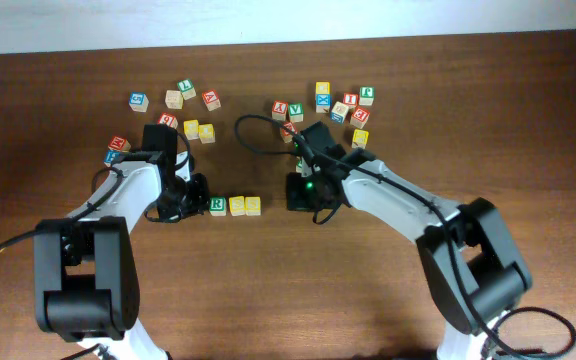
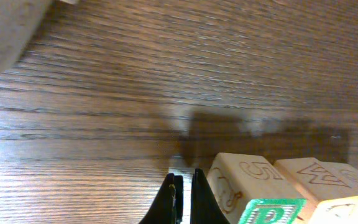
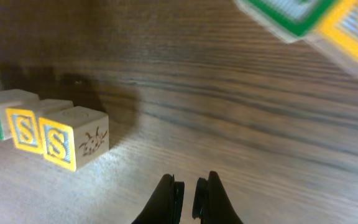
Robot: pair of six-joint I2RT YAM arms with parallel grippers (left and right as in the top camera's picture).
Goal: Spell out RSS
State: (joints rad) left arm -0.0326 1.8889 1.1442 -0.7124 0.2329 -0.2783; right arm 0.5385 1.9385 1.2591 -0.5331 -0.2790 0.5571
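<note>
**Entry: RSS row, closing step.** We judged the word already spelled, with the cubes still to be pushed together from both ends. After that, we would lift the left gripper [image 2: 184, 194] straight up before swinging it toward 9 o'clock. That way its fingers would not drag the R cube [image 2: 271, 213] out of line.

- **Left gripper:** fully closed and empty, low over the table [image 2: 104, 93], just beside the R cube at its 9 o'clock. We could not tell whether they touched.
- **Right gripper** [image 3: 188, 190]**:** fully closed, holding nothing, standing apart at 3 o'clock of the row.
- **Row:** the R cube, then two S cubes [image 3: 57, 143], set side by side between the grippers.
- **Loose cubes** [image 1: 190, 129]**:** scattered beyond the row at 11 and 1 o'clock.
</note>
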